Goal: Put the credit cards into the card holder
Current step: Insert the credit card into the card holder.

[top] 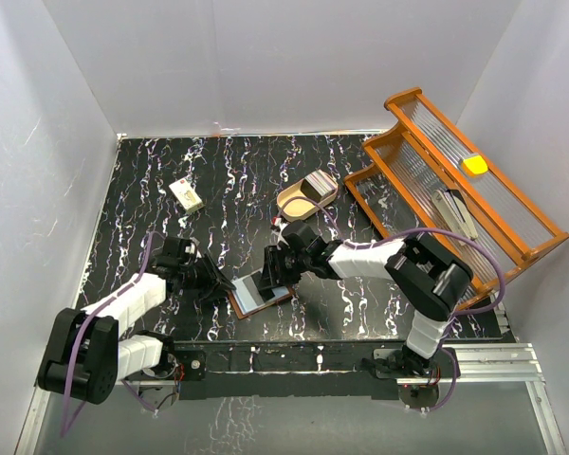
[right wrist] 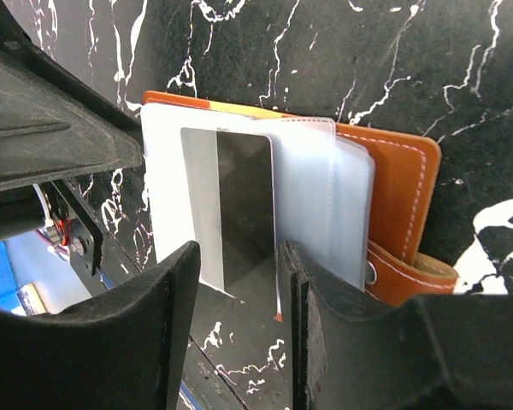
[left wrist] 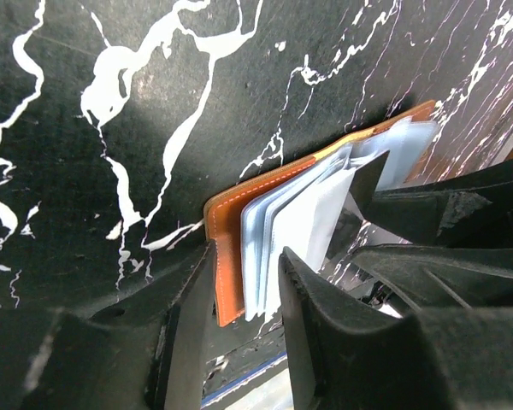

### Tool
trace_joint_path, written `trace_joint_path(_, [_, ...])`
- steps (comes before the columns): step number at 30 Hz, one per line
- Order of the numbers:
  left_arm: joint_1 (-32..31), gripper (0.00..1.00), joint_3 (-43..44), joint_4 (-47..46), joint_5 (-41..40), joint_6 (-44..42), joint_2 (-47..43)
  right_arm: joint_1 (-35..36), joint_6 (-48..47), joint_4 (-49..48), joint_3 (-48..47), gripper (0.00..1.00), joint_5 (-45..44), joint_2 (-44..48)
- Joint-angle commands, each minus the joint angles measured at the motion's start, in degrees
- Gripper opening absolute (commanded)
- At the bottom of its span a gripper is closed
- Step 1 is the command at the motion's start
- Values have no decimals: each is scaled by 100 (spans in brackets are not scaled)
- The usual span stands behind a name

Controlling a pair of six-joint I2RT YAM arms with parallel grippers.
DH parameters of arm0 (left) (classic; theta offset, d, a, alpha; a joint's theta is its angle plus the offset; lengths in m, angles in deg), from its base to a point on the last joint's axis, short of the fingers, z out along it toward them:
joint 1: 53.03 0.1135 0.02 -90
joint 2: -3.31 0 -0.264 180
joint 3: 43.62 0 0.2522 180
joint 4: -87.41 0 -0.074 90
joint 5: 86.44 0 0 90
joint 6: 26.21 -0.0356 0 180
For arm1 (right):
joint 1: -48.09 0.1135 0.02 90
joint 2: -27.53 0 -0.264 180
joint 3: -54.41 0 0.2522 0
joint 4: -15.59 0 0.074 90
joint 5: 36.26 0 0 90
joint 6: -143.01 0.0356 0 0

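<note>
right wrist view, nearest first: the right gripper (right wrist: 239, 256) has its jaws parted either side of a dark, glossy credit card (right wrist: 244, 196) that sits part-way into one of the clear plastic sleeves (right wrist: 325, 188) of the card holder (right wrist: 406, 171). the holder lies open on the marbled table (right wrist: 342, 51), close in front of the arm bases. whether the fingers actually pinch the card i cannot tell. the left gripper (left wrist: 246, 256) straddles the holder's stitched tan leather edge, fingers apart, contact unclear. the sleeves are thin, floppy and slick, so a push could buckle them, or skate the whole holder along if the left side slips. the stiff card could also catch on a pocket lip. farther back sit a beige oval tray (top: 308, 196) and a small cream block (top: 186, 194), and to the right of them a ribbed wooden rack (top: 455, 180).
</note>
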Motion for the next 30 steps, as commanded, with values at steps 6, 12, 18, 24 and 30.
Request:
trace_joint_path(6, [-1,29,-38,-355,314,60,165,179,-73,-125,-283,35,49,-269])
trace_joint_path(12, [1,27,-5,-371,315,64,206,289,-37,-109,-423,33,42,-308])
trace_joint_path(18, [2,26,37,-213,221,3,232,291,-182,577,-494,41,-595,-86])
trace_joint_path(24, [-3,26,59,-77,197,-2,142,293,-338,1106,-554,44,-1014,300])
trace_joint_path(30, [-6,28,142,138,144,-65,2,293,-375,1258,-612,42,-1129,466])
